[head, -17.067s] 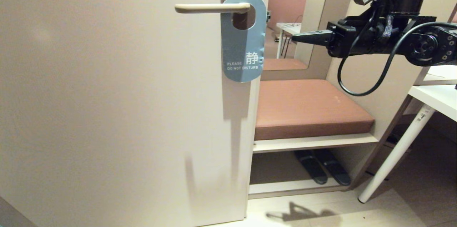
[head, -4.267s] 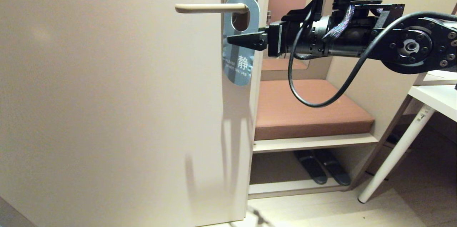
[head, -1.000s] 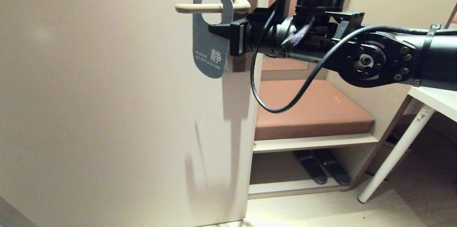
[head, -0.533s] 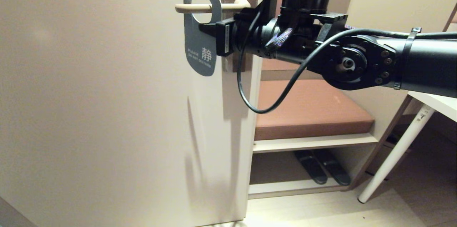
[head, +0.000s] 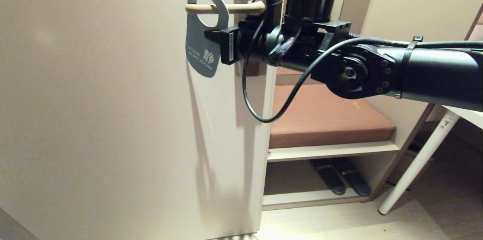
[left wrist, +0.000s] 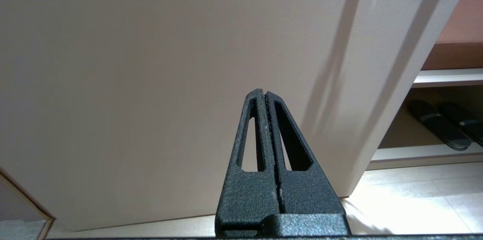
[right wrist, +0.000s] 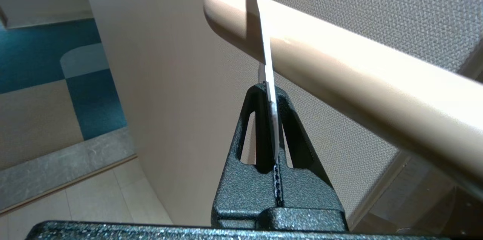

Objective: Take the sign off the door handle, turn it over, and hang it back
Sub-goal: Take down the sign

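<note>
The sign (head: 203,40) is nearly off the door handle (head: 226,7): its round hole is now sitting right at the free tip of the lever, with only the last bit of the tip showing through the hole. So the first step, taking it off, looks almost finished but not yet done; turning it over and hanging it back are both left. The dark face with the "do not disturb" lettering is facing outward, toward the head camera.

The right gripper (head: 212,36) is reaching in level from the right side, its arm stretched across in front of the door edge, and its jaws are closed on the sign's right edge, just below the hole. In the right wrist view the card (right wrist: 268,81) is showing edge-on, pinched between the closed jaws and crossing the handle (right wrist: 339,66) close to its rounded end (touching it or just clearing it, I cannot tell which). The sign is hanging a little tilted, its lower end angled toward the gripper.

The left gripper (left wrist: 266,98) is parked low, out of the head view, pointing at the bare door (left wrist: 151,62), its jaws closed and holding nothing.
</note>
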`<state>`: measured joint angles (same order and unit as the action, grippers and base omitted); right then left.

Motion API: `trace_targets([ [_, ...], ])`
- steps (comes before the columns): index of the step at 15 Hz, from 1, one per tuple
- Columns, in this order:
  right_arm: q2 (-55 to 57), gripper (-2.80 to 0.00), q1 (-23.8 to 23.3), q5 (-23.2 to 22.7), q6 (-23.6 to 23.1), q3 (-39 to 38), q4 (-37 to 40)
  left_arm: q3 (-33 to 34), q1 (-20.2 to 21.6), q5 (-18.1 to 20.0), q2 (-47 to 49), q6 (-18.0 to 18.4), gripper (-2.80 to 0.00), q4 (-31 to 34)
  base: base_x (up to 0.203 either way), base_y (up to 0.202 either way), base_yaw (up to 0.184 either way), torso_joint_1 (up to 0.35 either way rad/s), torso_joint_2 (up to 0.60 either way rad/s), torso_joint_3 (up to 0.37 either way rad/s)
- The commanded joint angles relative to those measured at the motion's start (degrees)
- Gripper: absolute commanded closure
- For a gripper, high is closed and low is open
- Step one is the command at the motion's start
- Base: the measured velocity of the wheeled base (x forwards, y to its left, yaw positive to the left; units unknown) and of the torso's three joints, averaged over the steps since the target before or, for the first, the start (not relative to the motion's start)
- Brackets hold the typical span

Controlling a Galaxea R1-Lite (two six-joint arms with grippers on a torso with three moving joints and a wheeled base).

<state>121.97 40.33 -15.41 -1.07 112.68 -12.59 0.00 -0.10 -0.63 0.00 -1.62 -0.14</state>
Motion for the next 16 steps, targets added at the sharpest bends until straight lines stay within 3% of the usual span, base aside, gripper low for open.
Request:
trace_targets([
  [1, 0.29, 0.0, 0.03, 0.69, 0.04, 0.0, 0.26, 0.0, 0.01, -0.05, 0.0, -0.05, 0.0, -0.04, 0.0, 0.0, 0.0, 0.0, 0.0, 0.0],
  [6, -0.5, 0.0, 1.42, 7.15, 0.46, 0.0, 3.89, 0.0, 0.01, -0.07, 0.0, -0.05, 0.0, -0.04, 0.0, 0.0, 0.0, 0.0, 0.0, 0.0],
  [12, -2.26, 0.0, 2.92, 6.35, 0.72, 0.35, 3.54, 0.0, 0.01, 0.02, 0.0, -0.05, 0.0, -0.04, 0.0, 0.0, 0.0, 0.0, 0.0, 0.0],
  [16, -3.86, 0.0, 3.19, 1.85, 0.57, 0.35, 3.63, 0.0, 0.01, -0.03, 0.0, -0.05, 0.0, -0.04, 0.0, 0.0, 0.0, 0.0, 0.0, 0.0],
])
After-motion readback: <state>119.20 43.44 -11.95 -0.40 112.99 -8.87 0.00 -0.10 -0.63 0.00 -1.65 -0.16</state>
